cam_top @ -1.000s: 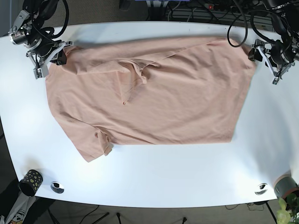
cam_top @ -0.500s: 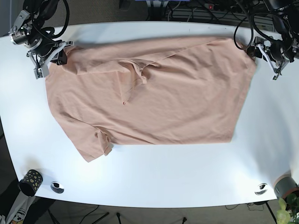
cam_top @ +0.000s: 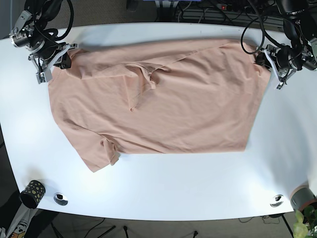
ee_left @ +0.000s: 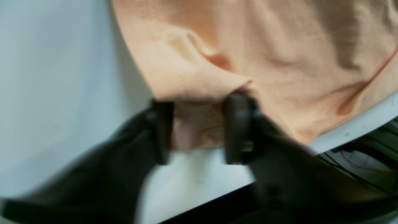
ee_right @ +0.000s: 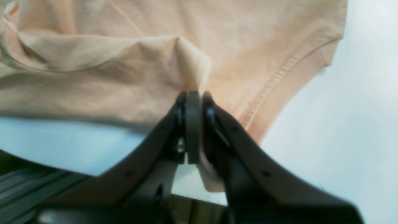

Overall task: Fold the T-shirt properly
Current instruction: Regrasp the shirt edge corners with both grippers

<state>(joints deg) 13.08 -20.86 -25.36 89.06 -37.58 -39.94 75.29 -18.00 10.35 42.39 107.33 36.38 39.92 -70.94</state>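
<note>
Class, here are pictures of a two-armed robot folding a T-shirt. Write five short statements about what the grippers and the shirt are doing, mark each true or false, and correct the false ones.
1. The right gripper is shut on the T-shirt. True.
2. The left gripper is clamped tight on the shirt. False: its jaws stand apart with fabric between them.
3. The shirt is folded into a neat rectangle. False: it lies spread out and wrinkled on the white table.
4. The two grippers sit at opposite far corners of the shirt. True.
5. The shirt is blue. False: it is peach.
</note>
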